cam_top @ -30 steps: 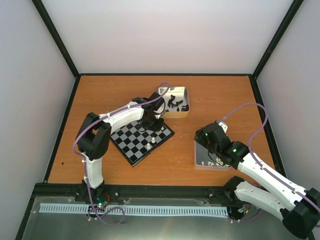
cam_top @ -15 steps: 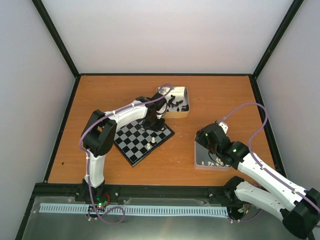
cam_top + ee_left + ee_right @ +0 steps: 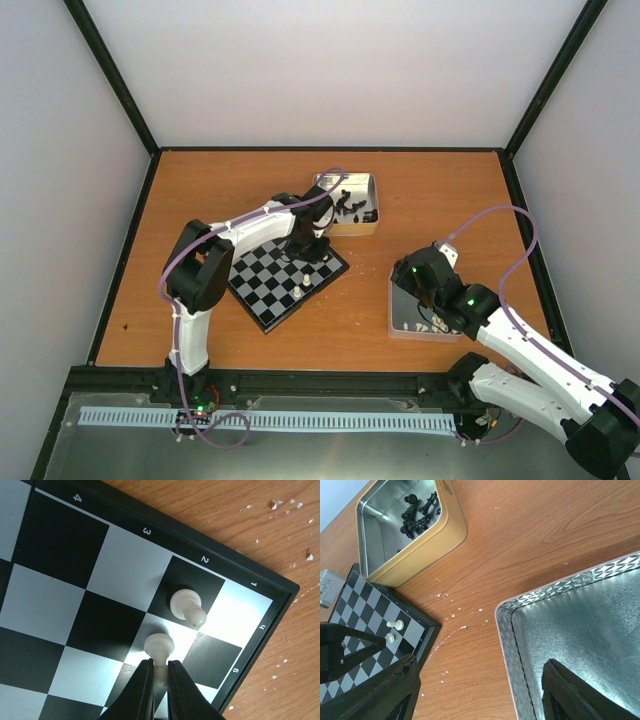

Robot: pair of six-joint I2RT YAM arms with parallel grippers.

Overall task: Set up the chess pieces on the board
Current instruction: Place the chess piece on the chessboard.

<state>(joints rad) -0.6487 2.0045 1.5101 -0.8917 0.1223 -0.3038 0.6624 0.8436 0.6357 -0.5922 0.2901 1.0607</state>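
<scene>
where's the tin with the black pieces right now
Top view: the tin sits centrally, toward the far side, just beyond the board's far corner and the left arm's wrist.

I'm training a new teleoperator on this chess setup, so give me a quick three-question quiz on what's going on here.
1. True or false: the left gripper is shut on a white pawn over the board.
2. Fill the gap: the right gripper, above the silver tin, is ____.
3. The black pieces lie: A in the gold tin; B in the silver tin; C on the board.
Key: 1 true; 2 open; 3 A.
</scene>
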